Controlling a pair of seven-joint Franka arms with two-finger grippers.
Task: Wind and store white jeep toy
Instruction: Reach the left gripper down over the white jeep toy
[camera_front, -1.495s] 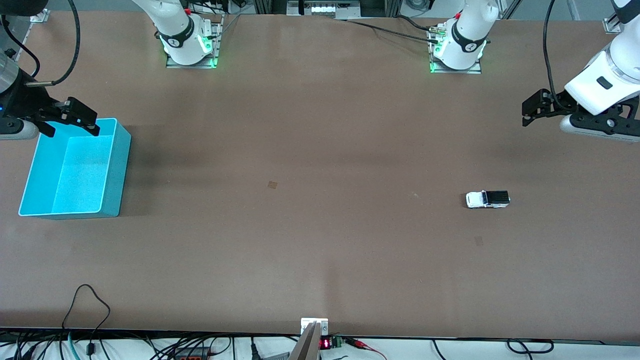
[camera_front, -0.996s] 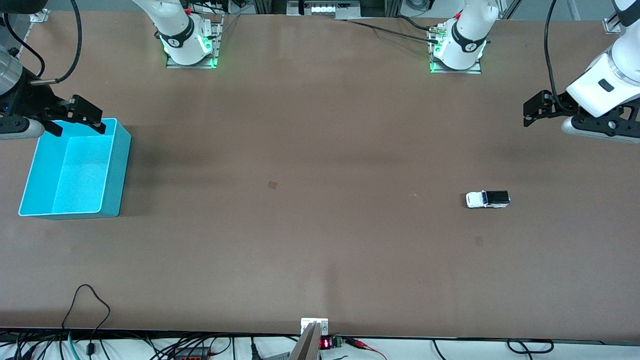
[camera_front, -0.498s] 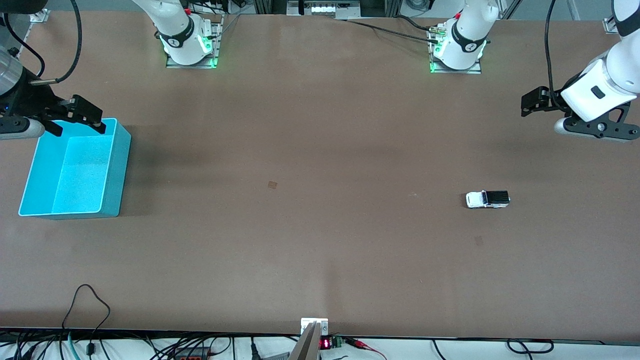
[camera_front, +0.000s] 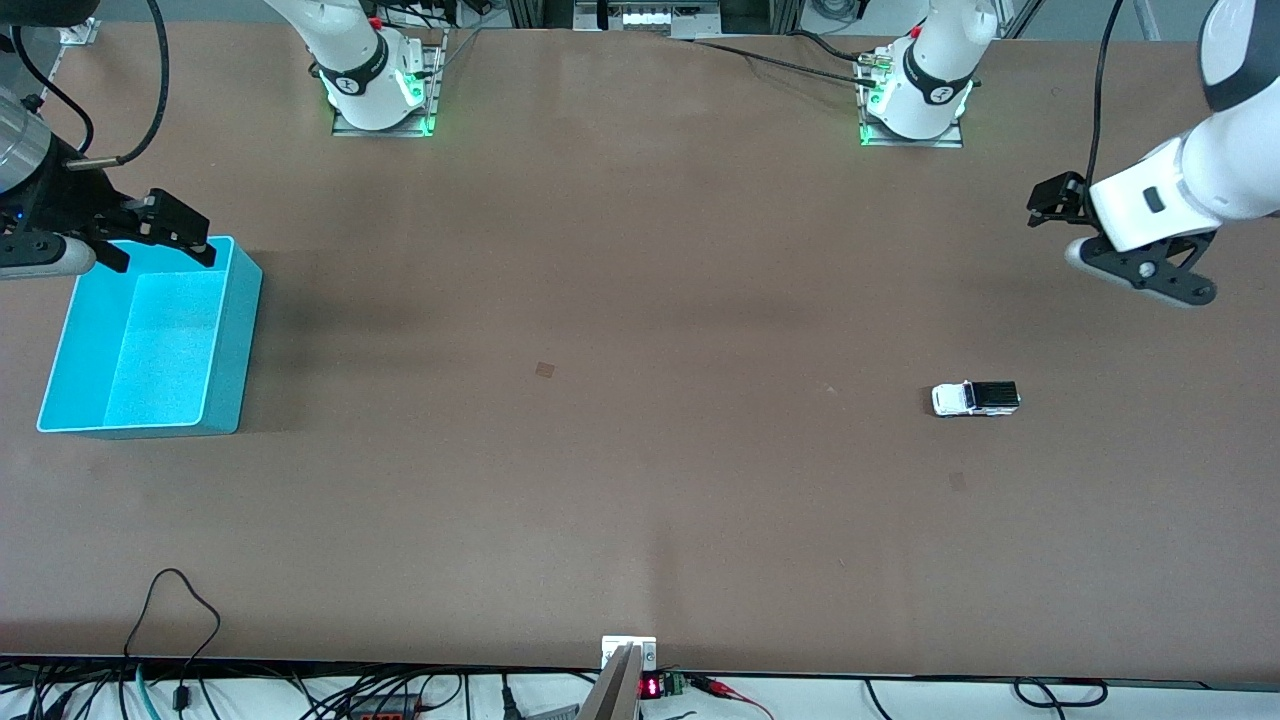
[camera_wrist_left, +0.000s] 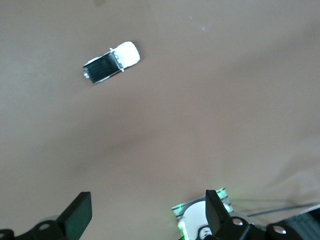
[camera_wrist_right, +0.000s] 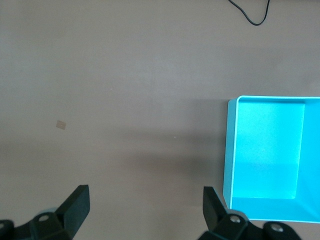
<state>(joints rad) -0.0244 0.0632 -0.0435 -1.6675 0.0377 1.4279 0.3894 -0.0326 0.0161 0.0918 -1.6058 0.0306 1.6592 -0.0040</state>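
Observation:
The white jeep toy (camera_front: 975, 398) stands on the brown table toward the left arm's end; it also shows in the left wrist view (camera_wrist_left: 111, 62). My left gripper (camera_front: 1047, 205) is open and empty, up in the air over bare table, apart from the jeep; its fingers (camera_wrist_left: 77, 215) frame bare table. The turquoise bin (camera_front: 228, 345) stands empty at the right arm's end. My right gripper (camera_front: 160, 254) is open and empty over the bin's end nearest the robot bases. The bin also shows in the right wrist view (camera_wrist_right: 231, 150), beside that gripper (camera_wrist_right: 145, 207).
The two arm bases (camera_front: 380, 90) (camera_front: 915, 95) stand along the table's edge farthest from the front camera. Cables (camera_front: 180, 600) lie at the edge nearest to it. A small dark mark (camera_front: 544, 369) is on the table's middle.
My left arm has swung and its hand has turned, carrying the gripper a little toward the table's middle. My right gripper shifted slightly over the bin, then held still. The jeep has not moved.

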